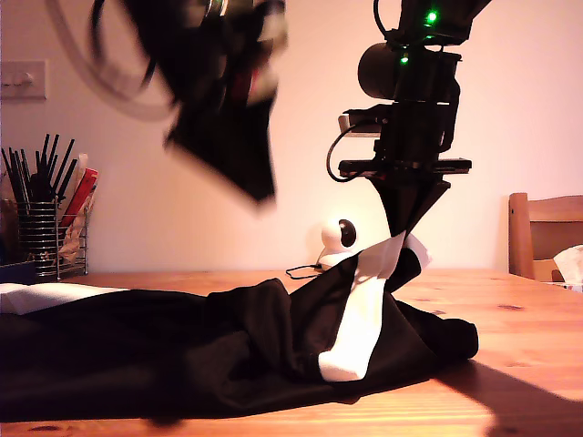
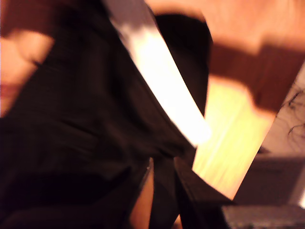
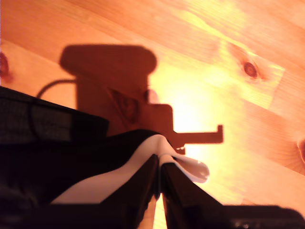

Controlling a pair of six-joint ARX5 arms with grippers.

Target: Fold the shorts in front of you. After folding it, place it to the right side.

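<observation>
Your second gripper (image 1: 401, 238) pinches the white hem of the black fabric shorts (image 1: 228, 350) above the wooden desk (image 1: 528, 319); beyond that edge the desk is bare. Your first gripper's (image 2: 162, 164) fingers are above the dark cloth, but whether they are closed is unclear, as that view is blurred.

My first gripper (image 1: 223, 109) is smeared by motion in the exterior view, up at about eleven o'clock, and the top edge cuts off its upper part; whether its jaws are parted or together I cannot tell. Its own wrist view is blurred too: the shorts (image 2: 86, 133) fill most of it as a dark mass, and the fingertips are too soft to read. The exterior view's left edge cuts off the shorts at nine o'clock, along with the wire holder (image 1: 41, 232) of dark sticks. At three o'clock a wooden chair (image 1: 547, 232) is cropped by the edge. The small white camera (image 1: 342, 238) is mostly in view, only its base slightly hidden behind the raised cloth.
</observation>
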